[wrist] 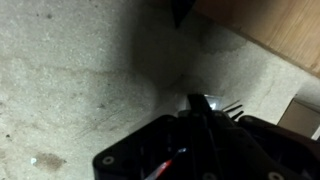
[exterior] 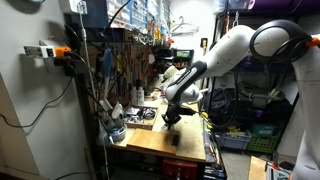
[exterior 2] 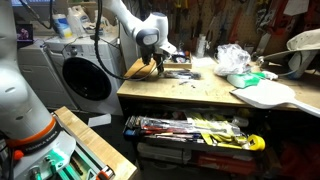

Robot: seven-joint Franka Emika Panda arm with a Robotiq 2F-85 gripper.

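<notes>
Two far cameras, one close wrist camera.
Both exterior views stand back and share the wooden surface (exterior: 150, 142) and the hand (exterior 2: 155, 62) above it, from different sides; the wrist view looks close onto a grey plane.

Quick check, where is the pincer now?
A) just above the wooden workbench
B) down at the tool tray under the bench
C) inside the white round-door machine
A: in an exterior view the pincer hangs close over the wooden workbench, near one end of it.
</notes>
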